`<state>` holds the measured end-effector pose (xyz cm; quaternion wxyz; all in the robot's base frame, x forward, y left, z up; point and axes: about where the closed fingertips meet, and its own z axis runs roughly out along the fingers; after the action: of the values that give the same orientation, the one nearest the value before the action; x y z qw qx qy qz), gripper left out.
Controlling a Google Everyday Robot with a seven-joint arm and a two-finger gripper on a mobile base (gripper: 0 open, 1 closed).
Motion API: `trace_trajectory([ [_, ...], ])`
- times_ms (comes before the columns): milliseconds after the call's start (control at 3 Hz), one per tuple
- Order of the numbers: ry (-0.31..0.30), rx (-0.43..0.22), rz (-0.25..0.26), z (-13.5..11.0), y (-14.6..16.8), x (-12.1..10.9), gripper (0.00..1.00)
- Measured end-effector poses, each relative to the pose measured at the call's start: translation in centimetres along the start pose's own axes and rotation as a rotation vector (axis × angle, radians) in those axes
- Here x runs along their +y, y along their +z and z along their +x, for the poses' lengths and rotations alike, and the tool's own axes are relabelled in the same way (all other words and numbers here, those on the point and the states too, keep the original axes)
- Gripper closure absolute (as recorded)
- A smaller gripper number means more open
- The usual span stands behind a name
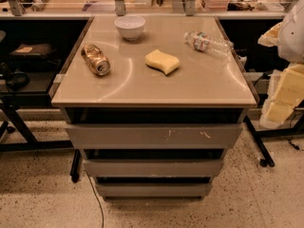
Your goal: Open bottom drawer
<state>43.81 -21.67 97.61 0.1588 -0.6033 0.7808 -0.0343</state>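
We judge the task as not yet begun. The bottom drawer (153, 189), the slimmest of three flat grey handleless fronts, sits low on the beige-topped cabinet (156, 87), just above the speckled floor (42, 208). It looks pushed in: none of its tray interior shows, only a dark slit along its upper edge. Above it lie the mid-sized grey front (153, 167) and the widest grey front with white scratch marks (154, 136), which look shut as well. On the cabinet's top rest a white round bowl (130, 26), a dented metal can (96, 59) on its side, a yellow wavy sponge (162, 61) and a clear plastic bottle (208, 42) lying down, all well apart from one another and none of them part of the job. We find the gripper at the right edge of the camera view, spread wide open, well above and away from the drawer; nothing is touching that front. All of the work is left, in our judgement: the gripper must come down low in front of the cabinet, catch the front by an edge, since it has no handle, and draw it outward.
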Motion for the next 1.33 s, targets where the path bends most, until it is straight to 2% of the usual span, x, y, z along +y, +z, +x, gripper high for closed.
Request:
trace_trajectory([
  [333, 0.000, 0.000, 0.000, 0.0, 0.0, 0.0, 0.00],
  [667, -0.045, -0.031, -0.005, 0.5, 1.5, 1.3, 0.00],
  [1000, -0.112, -0.111, -0.039, 1.8, 5.6, 4.2, 0.00],
  [1333, -0.160, -0.186, -0.034, 3.4, 9.4, 7.3, 0.00],
])
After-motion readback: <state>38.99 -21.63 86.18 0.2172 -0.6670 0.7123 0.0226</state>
